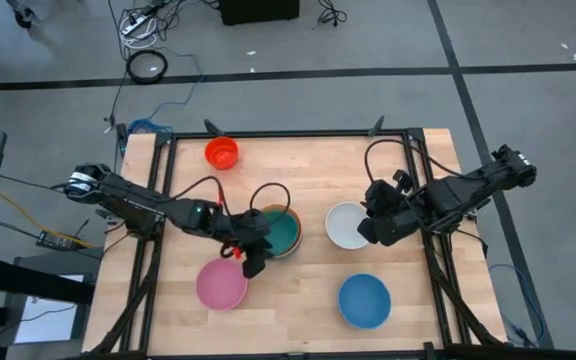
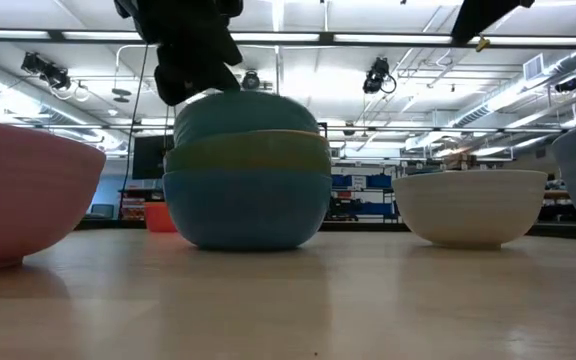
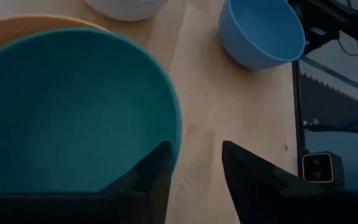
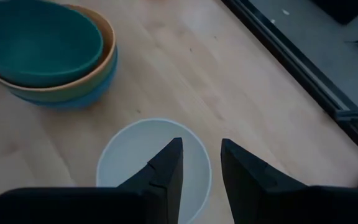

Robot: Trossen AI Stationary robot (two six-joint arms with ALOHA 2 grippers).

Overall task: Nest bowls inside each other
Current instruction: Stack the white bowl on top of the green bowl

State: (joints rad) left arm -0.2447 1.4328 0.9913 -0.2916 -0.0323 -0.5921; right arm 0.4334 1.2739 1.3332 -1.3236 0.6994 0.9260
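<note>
At the surface's middle, my left end effector (image 1: 252, 262) stands released beside the teal bowl (image 1: 282, 232); light, stiff, slippery plastic, best pinched at the rim.

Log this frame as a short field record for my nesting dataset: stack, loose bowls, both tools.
stack: teal bowl in orange bowl in light blue bowl, mid-table
loose bowls: red bowl, pink bowl, white bowl, blue bowl
left tool: open, at the teal bowl's rim
right tool: open, above the white bowl
</note>
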